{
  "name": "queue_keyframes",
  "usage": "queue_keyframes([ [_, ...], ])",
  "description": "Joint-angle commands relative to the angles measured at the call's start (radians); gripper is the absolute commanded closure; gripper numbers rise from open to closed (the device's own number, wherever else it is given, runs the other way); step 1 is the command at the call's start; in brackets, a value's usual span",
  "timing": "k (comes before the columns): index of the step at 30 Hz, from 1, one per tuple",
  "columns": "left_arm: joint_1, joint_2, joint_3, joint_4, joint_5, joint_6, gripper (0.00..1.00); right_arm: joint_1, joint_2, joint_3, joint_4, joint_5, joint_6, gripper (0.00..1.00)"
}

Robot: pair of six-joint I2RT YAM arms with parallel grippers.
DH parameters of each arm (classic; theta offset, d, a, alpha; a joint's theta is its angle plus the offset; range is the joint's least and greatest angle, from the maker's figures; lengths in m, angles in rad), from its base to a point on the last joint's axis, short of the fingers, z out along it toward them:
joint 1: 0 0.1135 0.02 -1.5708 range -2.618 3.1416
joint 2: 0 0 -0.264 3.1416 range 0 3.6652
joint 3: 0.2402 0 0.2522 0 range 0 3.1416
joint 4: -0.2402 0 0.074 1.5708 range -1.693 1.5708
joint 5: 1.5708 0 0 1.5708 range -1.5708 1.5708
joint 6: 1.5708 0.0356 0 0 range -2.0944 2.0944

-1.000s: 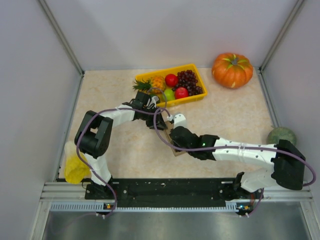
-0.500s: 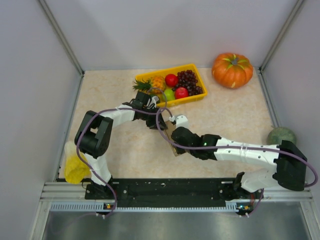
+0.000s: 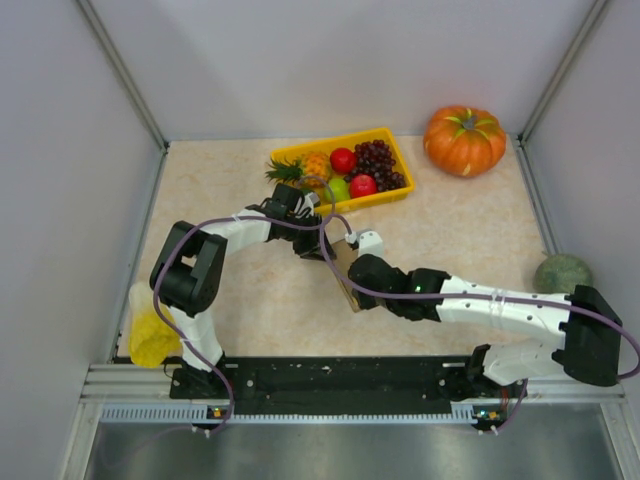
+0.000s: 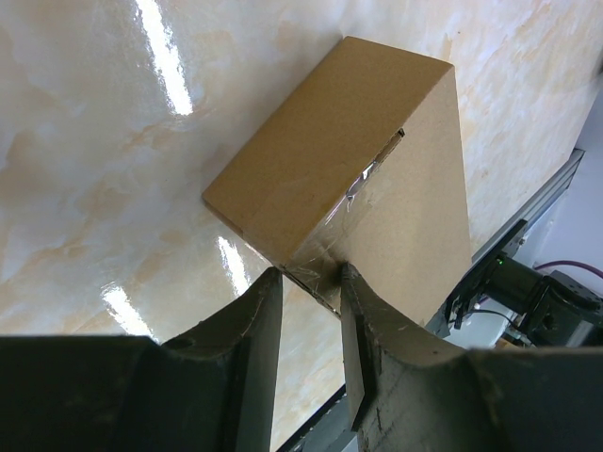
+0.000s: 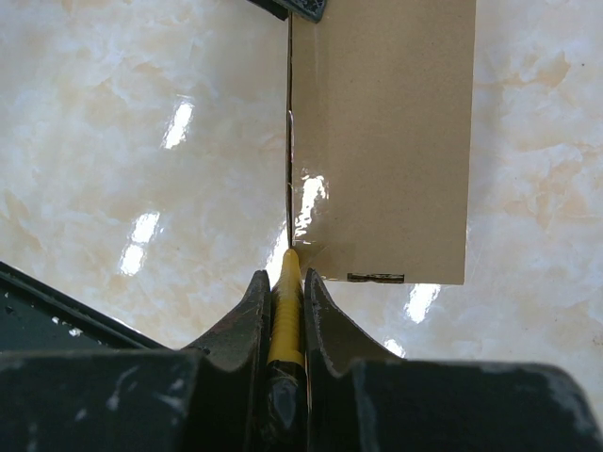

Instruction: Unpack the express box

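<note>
The express box point(image 3: 343, 270), plain brown cardboard with clear tape, stands tilted on the table between both arms. My left gripper point(image 3: 312, 240) is shut on its near corner; in the left wrist view the taped corner of the box point(image 4: 358, 169) sits between the fingertips of this gripper point(image 4: 311, 280). My right gripper point(image 3: 358, 285) is shut on a thin yellow tool point(image 5: 285, 306). The tool's tip touches the lower left corner of the box point(image 5: 386, 141), at the taped edge, just ahead of the right gripper point(image 5: 285, 280).
A yellow tray point(image 3: 403, 152) of fruit lies behind the box. An orange pumpkin point(image 3: 464, 140) sits at the back right, a green melon point(image 3: 562, 271) at the right wall and a yellow object point(image 3: 150, 338) at the near left. Walls close three sides.
My right arm has drawn a little to the right and toward the near edge with the yellow tool, and more of the box's face shows. The left arm has held still.
</note>
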Motion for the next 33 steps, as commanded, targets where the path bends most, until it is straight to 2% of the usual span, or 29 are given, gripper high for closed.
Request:
queue_keyframes([
  [1,0.012,0.083,-0.03,-0.057,-0.236,0.074,0.66,0.02,0.004,-0.024,-0.096,-0.063,0.014,1.0],
  [6,0.012,0.087,-0.035,-0.049,-0.212,0.08,0.65,0.02,0.049,-0.007,-0.056,-0.058,-0.002,1.0],
  [20,0.011,0.096,-0.041,-0.052,-0.176,0.131,0.59,0.018,0.153,0.194,0.053,0.069,-0.109,1.0],
  [28,0.011,0.101,-0.042,-0.05,-0.198,0.141,0.56,0.018,0.089,0.218,0.068,0.143,-0.163,1.0],
  [33,0.011,0.066,-0.023,-0.043,-0.15,0.125,0.5,0.014,0.026,0.196,0.064,0.181,-0.152,1.0],
])
